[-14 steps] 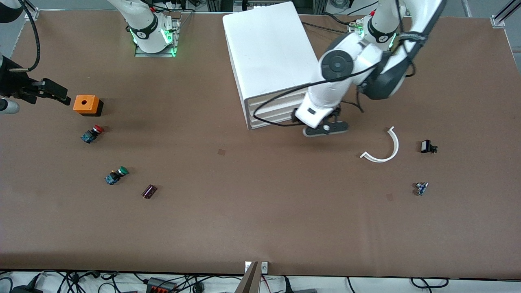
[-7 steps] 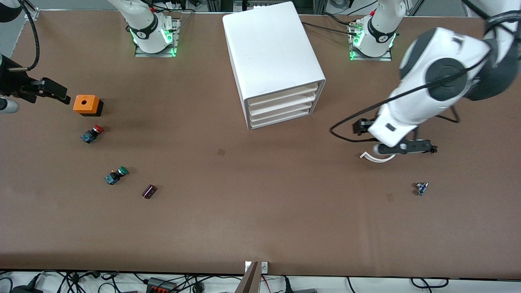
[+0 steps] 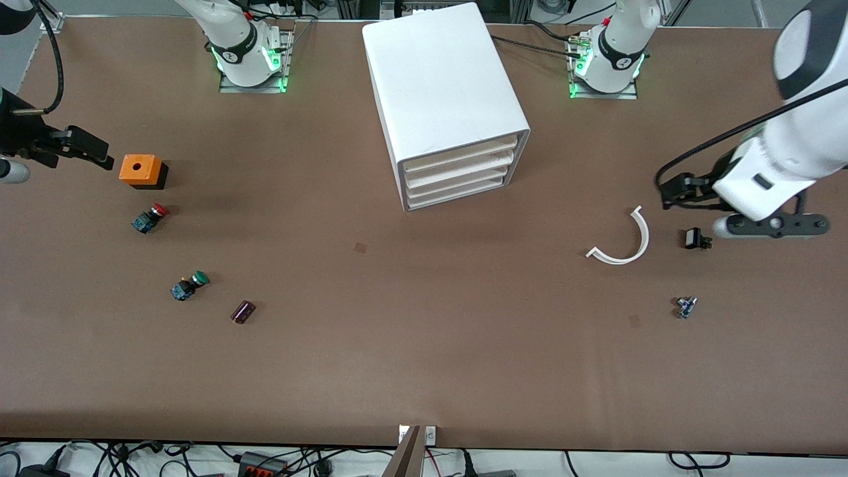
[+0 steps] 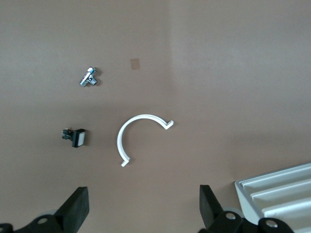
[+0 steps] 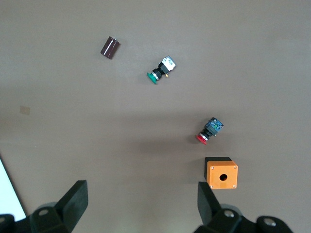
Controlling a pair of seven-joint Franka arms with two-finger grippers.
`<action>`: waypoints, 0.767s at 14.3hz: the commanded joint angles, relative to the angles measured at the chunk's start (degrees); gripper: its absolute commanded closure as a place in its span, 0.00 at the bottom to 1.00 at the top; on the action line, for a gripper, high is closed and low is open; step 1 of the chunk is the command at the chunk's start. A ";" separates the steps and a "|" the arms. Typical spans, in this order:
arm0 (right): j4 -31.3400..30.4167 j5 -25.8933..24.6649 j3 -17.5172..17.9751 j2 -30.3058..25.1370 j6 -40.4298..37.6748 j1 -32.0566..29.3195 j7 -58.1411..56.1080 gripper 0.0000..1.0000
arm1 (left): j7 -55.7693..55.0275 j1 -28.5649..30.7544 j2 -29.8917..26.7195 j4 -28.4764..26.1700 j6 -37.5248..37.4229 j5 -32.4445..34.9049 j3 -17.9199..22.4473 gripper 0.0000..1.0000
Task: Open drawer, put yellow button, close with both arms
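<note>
Left gripper (image 3: 772,225), spread wide, hangs at 4 o'clock from the cabinet (image 3: 444,79), while the right gripper (image 3: 86,151), also wide, waits at 9 o'clock; the drawer (image 3: 457,154), probably light stiff plastic, is best hooked at its front lip.

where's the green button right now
The green button lies on the table toward the right arm's end, nearer the front camera than the red button and beside the dark capacitor.

Brown table (image 3: 424,371) carries white cabinet (image 3: 440,86), orange box (image 3: 139,169), red-capped button (image 3: 150,218), green-capped button (image 3: 189,285), white curved strip (image 3: 626,242).
</note>
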 commanded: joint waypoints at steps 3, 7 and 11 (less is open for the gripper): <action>-2.10 -0.68 0.02 -2.04 0.57 0.23 -0.75 0.00 | 10.05 -7.44 -12.26 -16.72 14.90 -2.26 12.64 0.00; -2.19 -0.68 0.02 -2.05 2.41 0.23 -0.75 0.00 | 10.85 -7.28 -12.82 -16.14 10.20 -2.09 12.13 0.00; -2.28 -0.68 0.02 -2.05 2.42 0.14 -0.93 0.00 | 10.94 -7.81 -12.20 -14.73 9.48 -1.73 12.04 0.00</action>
